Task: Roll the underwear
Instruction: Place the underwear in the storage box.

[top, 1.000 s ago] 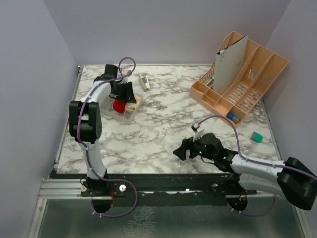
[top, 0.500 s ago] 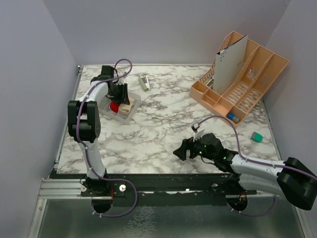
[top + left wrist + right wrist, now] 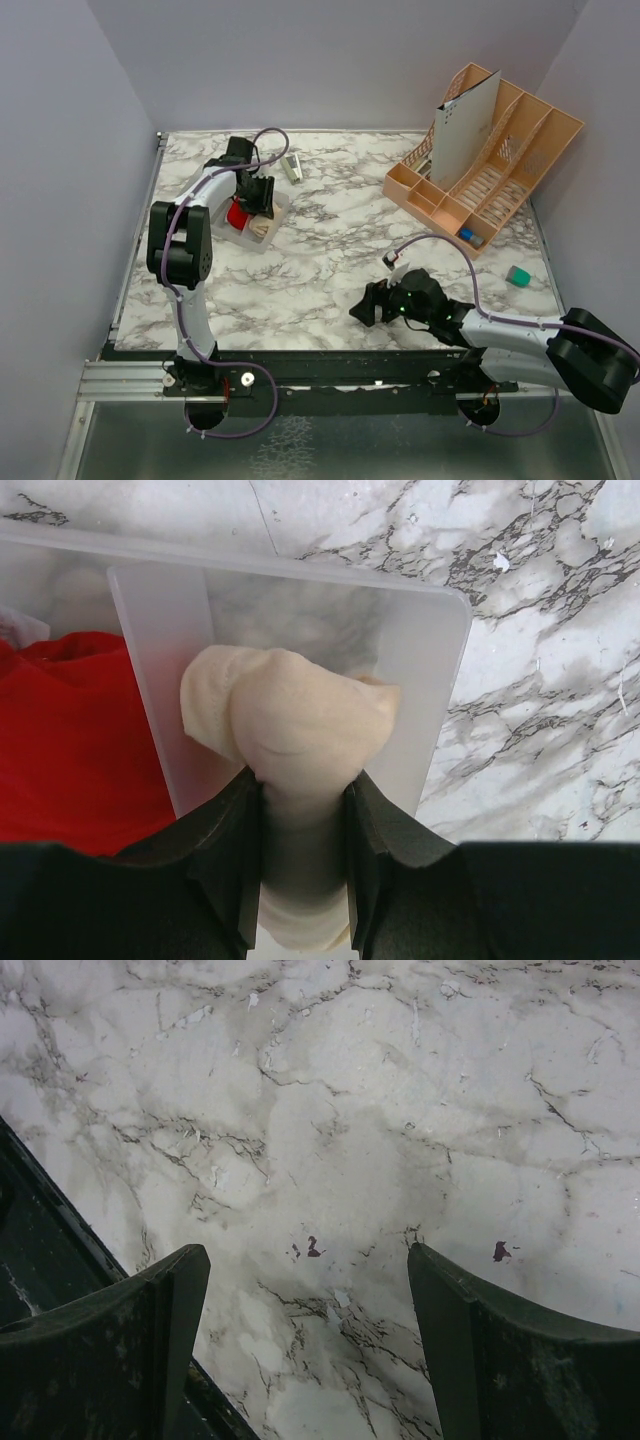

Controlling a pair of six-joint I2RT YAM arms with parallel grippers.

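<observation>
Two garments at clear tray (image 3: pixel 435 680) | left gripper (image 3: pixel 300 790) is clamping peach-beige roll (image 3: pixel 290 715) over it, release pending | red underwear (image 3: pixel 80 740) lying stowed alongside | right gripper (image 3: pixel 305 1260) idling agape, empty

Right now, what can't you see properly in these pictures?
- Left wrist view: lower end of the peach bundle, hidden inside the left gripper.
- Left wrist view: the red underwear, cut off by the left edge.
- Top view: the teal object, too small to identify.
</observation>
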